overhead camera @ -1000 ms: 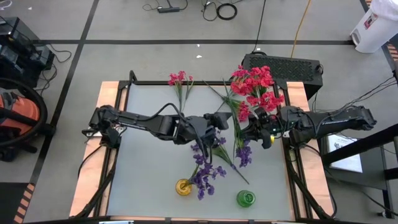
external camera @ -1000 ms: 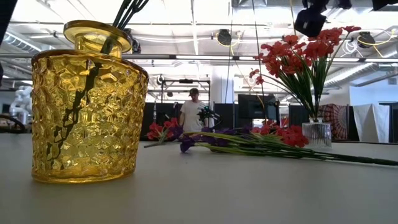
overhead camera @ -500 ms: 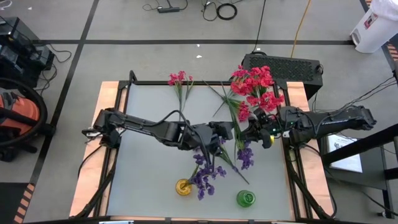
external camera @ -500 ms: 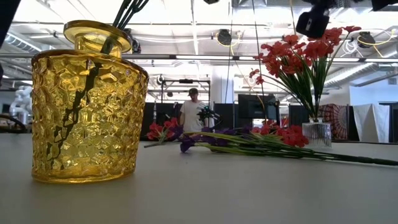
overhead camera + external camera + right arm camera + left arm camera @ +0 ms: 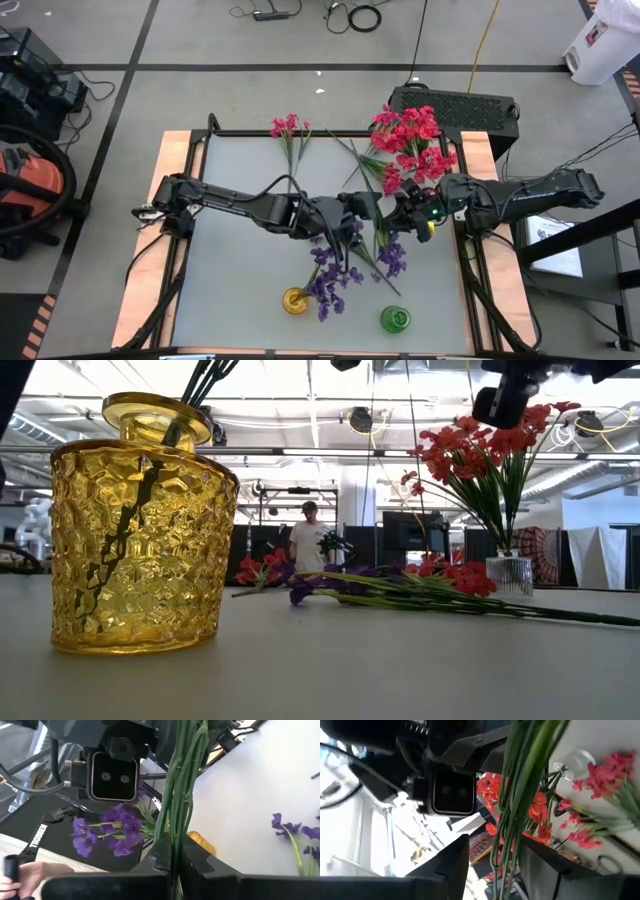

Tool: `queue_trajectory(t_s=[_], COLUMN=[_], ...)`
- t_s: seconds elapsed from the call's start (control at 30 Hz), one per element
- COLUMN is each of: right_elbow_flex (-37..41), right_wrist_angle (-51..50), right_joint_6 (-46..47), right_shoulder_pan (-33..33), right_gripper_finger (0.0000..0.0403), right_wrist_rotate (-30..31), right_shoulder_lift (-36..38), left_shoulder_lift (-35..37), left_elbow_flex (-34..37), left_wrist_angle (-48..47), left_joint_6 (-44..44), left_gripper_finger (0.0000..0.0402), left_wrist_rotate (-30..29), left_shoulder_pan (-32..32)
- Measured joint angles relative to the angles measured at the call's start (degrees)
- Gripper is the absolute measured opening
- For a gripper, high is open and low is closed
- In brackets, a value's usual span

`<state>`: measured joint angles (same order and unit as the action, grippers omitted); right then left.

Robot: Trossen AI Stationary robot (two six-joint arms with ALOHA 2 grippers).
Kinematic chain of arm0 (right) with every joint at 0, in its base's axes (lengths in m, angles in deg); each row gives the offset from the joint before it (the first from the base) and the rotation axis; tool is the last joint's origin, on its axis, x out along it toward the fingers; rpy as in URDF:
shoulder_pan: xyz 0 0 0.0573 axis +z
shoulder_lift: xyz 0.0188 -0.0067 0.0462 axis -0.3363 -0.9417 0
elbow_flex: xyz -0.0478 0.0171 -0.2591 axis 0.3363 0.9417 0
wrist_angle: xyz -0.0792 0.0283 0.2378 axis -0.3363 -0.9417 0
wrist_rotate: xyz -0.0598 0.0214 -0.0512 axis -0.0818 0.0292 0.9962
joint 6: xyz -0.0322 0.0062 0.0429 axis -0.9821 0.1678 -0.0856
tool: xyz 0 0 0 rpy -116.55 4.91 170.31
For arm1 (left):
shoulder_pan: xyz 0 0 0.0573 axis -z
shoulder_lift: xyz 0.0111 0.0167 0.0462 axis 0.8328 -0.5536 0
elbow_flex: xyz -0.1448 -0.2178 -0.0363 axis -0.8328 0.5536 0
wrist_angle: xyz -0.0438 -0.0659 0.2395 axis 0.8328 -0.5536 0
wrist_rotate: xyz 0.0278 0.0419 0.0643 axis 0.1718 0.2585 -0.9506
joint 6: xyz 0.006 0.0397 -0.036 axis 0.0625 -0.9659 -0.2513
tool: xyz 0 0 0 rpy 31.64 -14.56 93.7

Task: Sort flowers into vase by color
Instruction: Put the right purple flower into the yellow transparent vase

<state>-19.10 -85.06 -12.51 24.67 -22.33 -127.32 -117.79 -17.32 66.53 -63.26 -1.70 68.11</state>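
Where both dark arms reach in from the side edges and meet near the middle, the table [image 5: 230, 250] carries the following. Clear vase [image 5: 512, 573], toward the far right corner, holding the largest bunch, red flowers [image 5: 412, 140], upright. Yellow glass vase [image 5: 140, 530], faceted, close to the near edge, with purple flowers [image 5: 330, 282] standing in it, their stems leaning toward the table's middle. Green vase [image 5: 395, 319], small, just beside the yellow one along the near edge, toward the right. Loose sprigs: a pink-red sprig [image 5: 288, 128] lying flat near the far edge, apart from the rest; further green stems and red blossoms lying between the middle and the clear vase; a purple sprig [image 5: 392, 252] hanging just right of the middle, below the right arm. Right pincer [image 5: 400, 212], just right of the middle, fingers [image 5: 162, 854] pressed together on a bundle of green stems [image 5: 177, 785]; by the high view this looks to be the blossom end of that purple sprig's stems. Left pincer [image 5: 362, 203], close beside the right one, its fingers [image 5: 455, 857] partly open with the same stems passing between them; whether the pads touch the stems cannot be told. Beyond the table, a person [image 5: 310, 540] stands far back in the room.
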Motion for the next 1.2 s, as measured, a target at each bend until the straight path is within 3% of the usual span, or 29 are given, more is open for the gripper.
queue_trajectory(t_s=[0.3,0.57,0.67,0.77,1.0,1.2], right_elbow_flex=[0.0,0.0,0.0,0.0,0.0,0.0], right_wrist_angle=[2.0,2.1,2.2,2.2,1.9,1.6], right_joint_6=[-0.1,-1.6,-2.0,-4.1,-6.7,-10.7], right_shoulder_pan=[0.0,0.0,0.0,-0.1,-0.1,-0.1], right_gripper_finger=[0.0006,0.0007,0.0016,0.0031,0.0085,0.0135], right_wrist_rotate=[-1.3,-1.3,-1.3,-1.3,-1.2,-1.1], right_shoulder_lift=[0.2,0.3,0.6,1.1,3.4,7.8], left_shoulder_lift=[0.0,0.0,0.0,0.0,0.0,0.0], left_elbow_flex=[0.0,0.0,0.0,0.0,0.0,0.0], left_wrist_angle=[0.1,-0.2,-0.3,-0.3,0.0,0.2], left_joint_6=[4.9,5.1,9.0,13.4,14.0,14.2], left_gripper_finger=[0.0154,0.0056,0.0018,0.0011,0.0008,0.0007], left_wrist_rotate=[0.0,-2.0,-2.5,-3.3,-6.0,-16.0], left_shoulder_pan=[0.5,0.5,0.6,0.7,1.4,2.6])
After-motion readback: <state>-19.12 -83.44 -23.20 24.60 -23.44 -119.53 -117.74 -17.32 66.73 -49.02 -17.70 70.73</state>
